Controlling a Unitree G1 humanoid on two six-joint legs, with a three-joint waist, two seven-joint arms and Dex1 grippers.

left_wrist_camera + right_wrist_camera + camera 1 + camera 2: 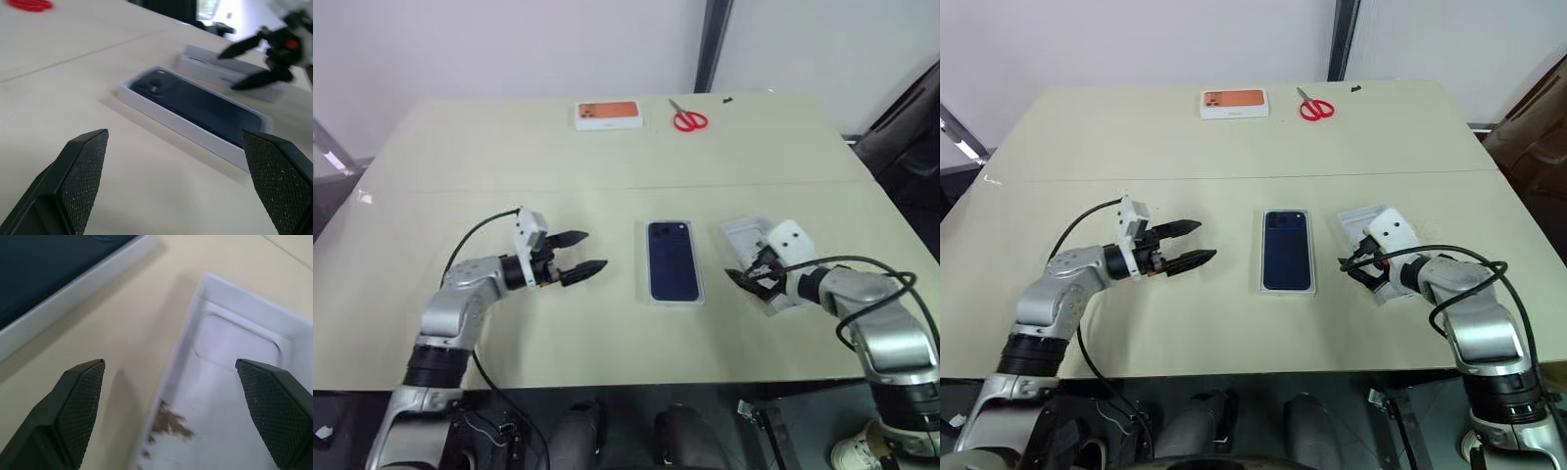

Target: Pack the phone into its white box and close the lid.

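The dark navy phone (673, 259) lies back up, camera cluster at the far end, inside the shallow white box (190, 133) at the table's middle. To its right the lid (741, 235) lies upturned; its white inside (244, 382) has a rounded recess at one end and a few brown marks. My left gripper (595, 251) is open a hand's width left of the box, pointing at it, with nothing between its fingers (83, 171). Over the lid's near end and its edge nearest the box, my right gripper (736, 274) is open and empty, its fingers (78, 401) spread wide.
A white box with an orange picture (607, 115) and red scissors (688, 119) lie at the far edge of the beige table (509, 157). A dark chair stands beyond the table's right side.
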